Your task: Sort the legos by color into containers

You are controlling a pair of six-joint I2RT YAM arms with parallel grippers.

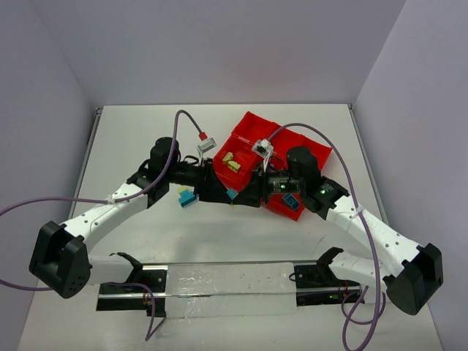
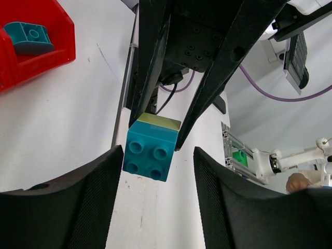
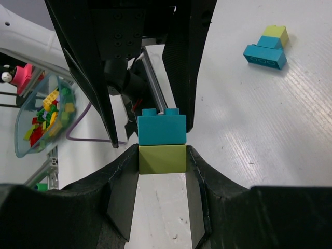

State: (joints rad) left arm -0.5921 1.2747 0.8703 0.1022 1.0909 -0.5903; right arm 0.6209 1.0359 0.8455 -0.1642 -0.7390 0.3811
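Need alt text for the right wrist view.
Jaws of the right gripper clamp the yellow-green brick of a two-brick stack; jaws of the left gripper straddle the teal brick joined to it, gap on one side. A second teal-and-yellow stack lies on the white table.

No writing, number or brand mark can be read in any view. The studs of the teal-and-yellow brick stack (image 3: 161,143) pinched in the right claw (image 3: 162,158) carry no legible lettering. The pieces in the clear tub (image 3: 44,116), far off to that claw's left, are too small to tell.
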